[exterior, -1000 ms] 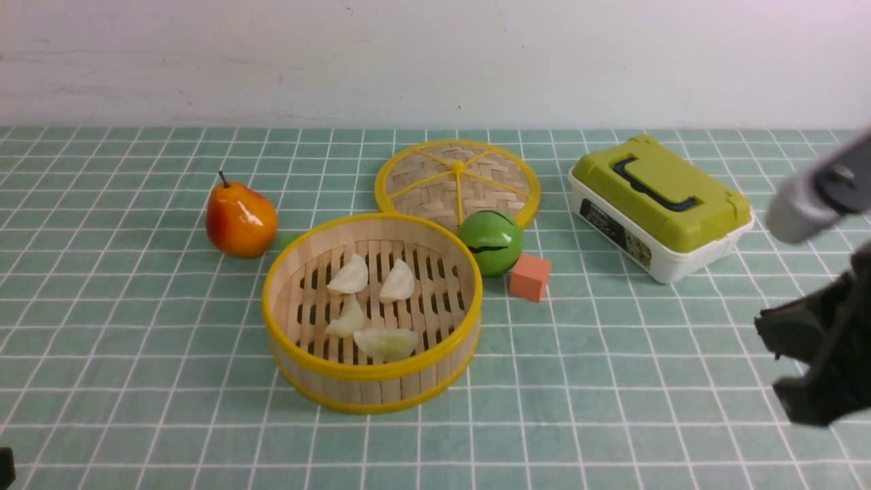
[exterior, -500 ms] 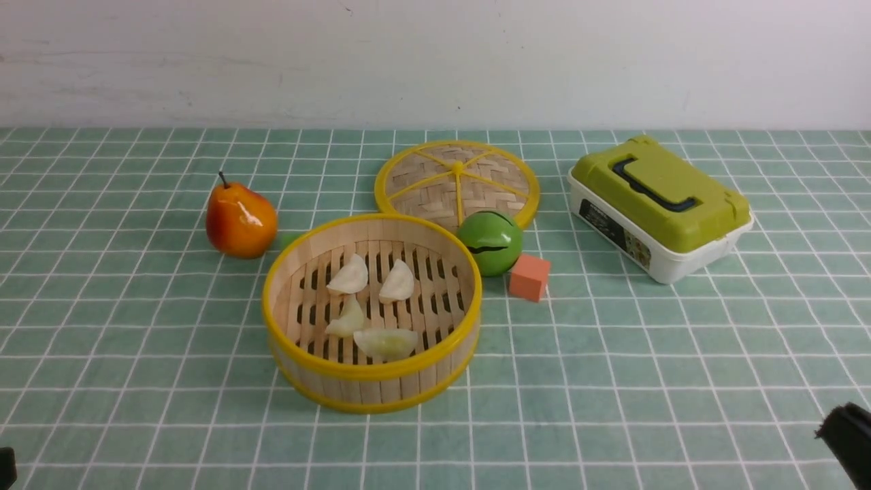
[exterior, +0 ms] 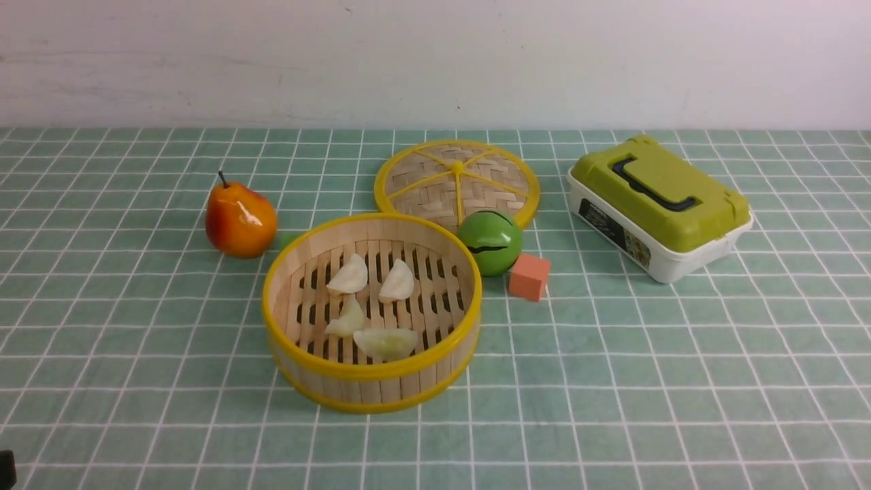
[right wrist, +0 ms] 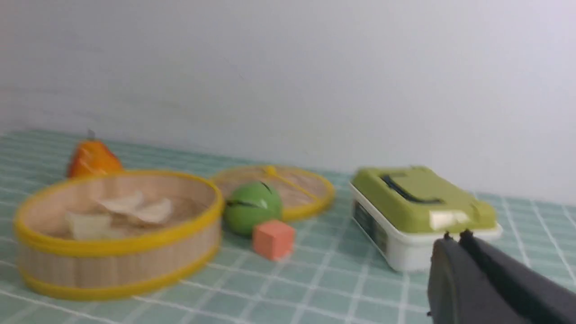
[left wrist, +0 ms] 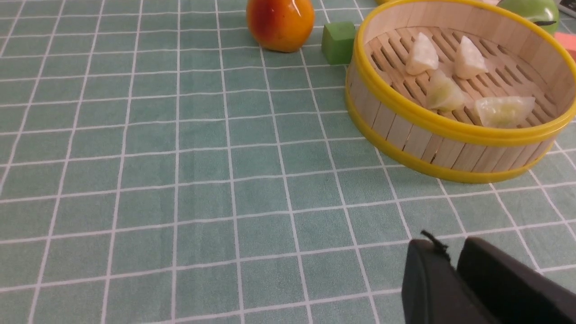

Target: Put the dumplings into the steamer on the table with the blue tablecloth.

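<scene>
Teal-green tablecloth with a grid of thin white lines [exterior: 612, 408] is covering the table, and a plain pale wall [exterior: 435, 61] is rising behind it. Round bamboo steamer with yellow rims and a slatted bottom [exterior: 374, 389] is sitting uncovered on the cloth; all positions below are taken relative to it, front view.

Contents: four small crescent-shaped dumplings, glossy, whitish to pale green [exterior: 386, 343], are lying inside on the slats. Two whiter ones are resting towards the far side, two greener ones towards the near side.

Surroundings: red-orange glossy pear with a dark stem [exterior: 241, 221] is standing to the left and farther back. Small green block [left wrist: 338, 42] is lying just beside the steamer on the pear's side. Flat round woven lid with yellow rim and spokes [exterior: 457, 184] is lying behind, slightly right. Green ball with a dark slit [exterior: 491, 243] is resting close by on the right, with a salmon-coloured block [exterior: 529, 278] next to it. White box with olive-green lid and black handle [exterior: 660, 204] is standing well to the right, farther back.

Fingers: right fingers [right wrist: 479, 258] are staying out of the front view, closed, gripping nothing. Left fingers [left wrist: 481, 261] are showing tips close together, holding nothing visible; cannot tell whether open or closed.
</scene>
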